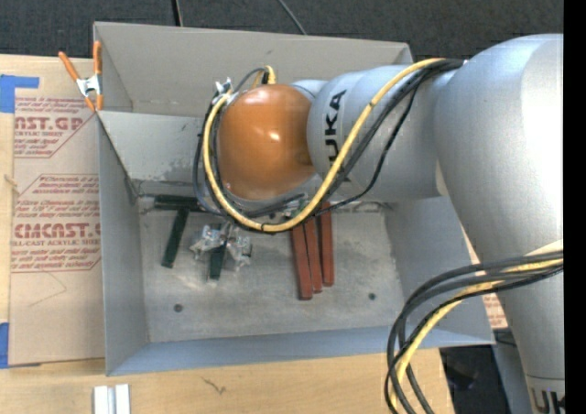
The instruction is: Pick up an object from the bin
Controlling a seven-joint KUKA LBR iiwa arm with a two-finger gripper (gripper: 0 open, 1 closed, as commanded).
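Note:
My gripper (222,245) shows as shiny metal parts just below the orange wrist cover, low over the bin floor left of centre. A short dark green piece (216,265) sits right at the gripper's tip, touching or nearly touching it; whether it is gripped cannot be made out. To its left a dark green stick (173,241) lies slanted on the floor, and a second dark green bar (172,204) lies flat against the back wall above it. Right of the gripper, a bundle of reddish-brown sticks (311,261) lies lengthwise on the floor.
The arm, with its orange cover and yellow and black cables, reaches in from the right and hides the back middle of the bin. Bare grey floor runs along the front wall and in the right front corner.

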